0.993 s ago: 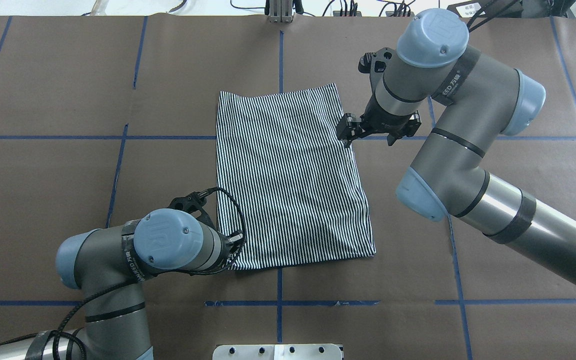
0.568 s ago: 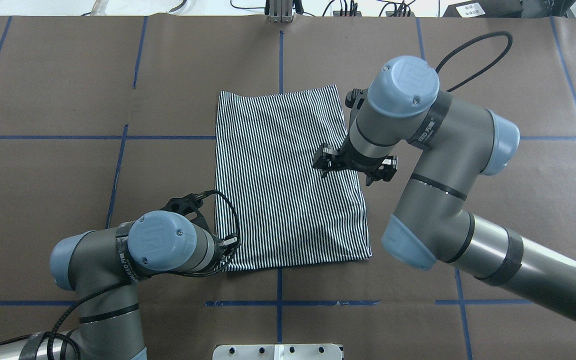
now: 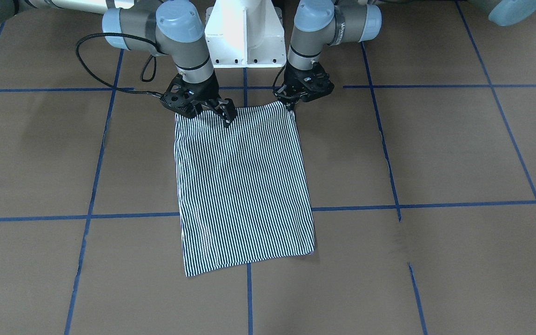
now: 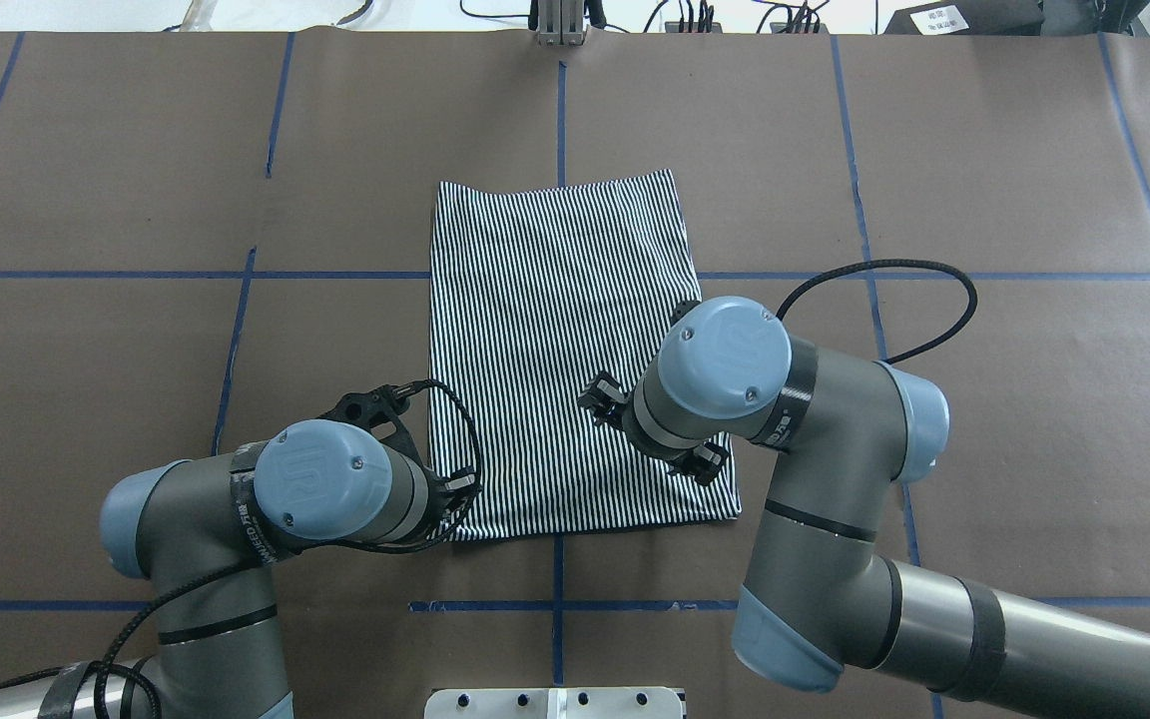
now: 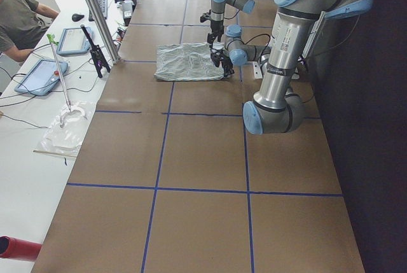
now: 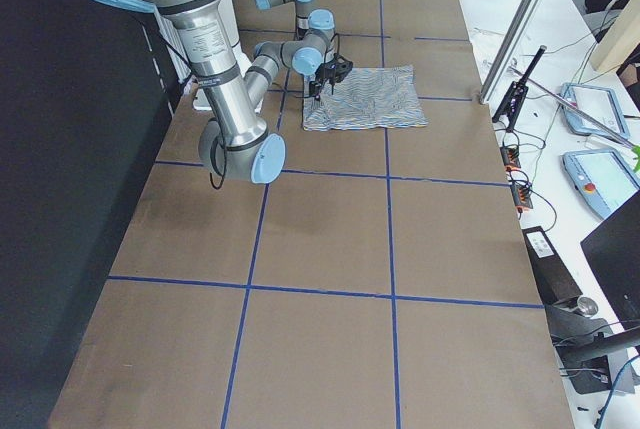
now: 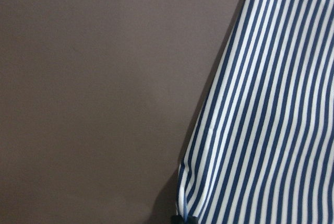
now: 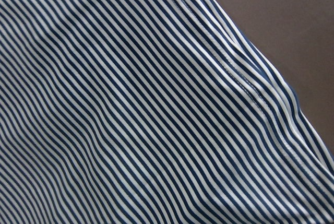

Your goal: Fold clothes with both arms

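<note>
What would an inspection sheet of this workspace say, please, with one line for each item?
Surface: brown paper-covered table with a blue tape grid, flat.
Job's things: navy-and-white striped shirt, folded to a rectangle, lying flat.
Clutter: nothing seen.
Tools: left tool at a robot-side shirt corner; right tool over the shirt's robot-side edge; left shut, right open.
Cables: black cable loops off the right arm; second black cable loops beside the left tool, over the shirt's edge.
Surroundings: white side table with tablets; a seated person.

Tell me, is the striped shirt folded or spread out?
Folded. The striped shirt lies flat as a neat rectangle, with no sleeves or collar showing in any view.
</note>
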Robot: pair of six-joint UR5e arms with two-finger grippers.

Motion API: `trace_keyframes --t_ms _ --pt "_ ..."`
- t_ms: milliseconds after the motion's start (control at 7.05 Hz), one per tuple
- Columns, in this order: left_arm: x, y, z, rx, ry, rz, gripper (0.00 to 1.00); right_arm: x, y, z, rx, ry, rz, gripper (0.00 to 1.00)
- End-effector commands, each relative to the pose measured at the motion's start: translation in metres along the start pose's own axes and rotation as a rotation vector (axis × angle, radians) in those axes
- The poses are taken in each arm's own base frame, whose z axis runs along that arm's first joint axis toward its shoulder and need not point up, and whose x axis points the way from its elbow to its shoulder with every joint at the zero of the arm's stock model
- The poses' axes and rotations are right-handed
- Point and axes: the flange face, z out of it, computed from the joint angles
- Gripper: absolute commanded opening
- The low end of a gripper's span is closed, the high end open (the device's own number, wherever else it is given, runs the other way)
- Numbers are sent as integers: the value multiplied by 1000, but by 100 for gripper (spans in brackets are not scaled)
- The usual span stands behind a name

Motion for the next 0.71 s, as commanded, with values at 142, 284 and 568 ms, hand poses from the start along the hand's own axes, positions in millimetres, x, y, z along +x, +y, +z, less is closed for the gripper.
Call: trace_keyframes --t_ms 142,284,568 --pt "5 2 -21 -11 39 6 0 8 2 31 36 45 26 100" --pt "5 3 -22 -13 40 6 0 12 3 35 40 52 25 100" --pt "5 3 -22 -13 40 7 0 18 3 41 49 72 26 100"
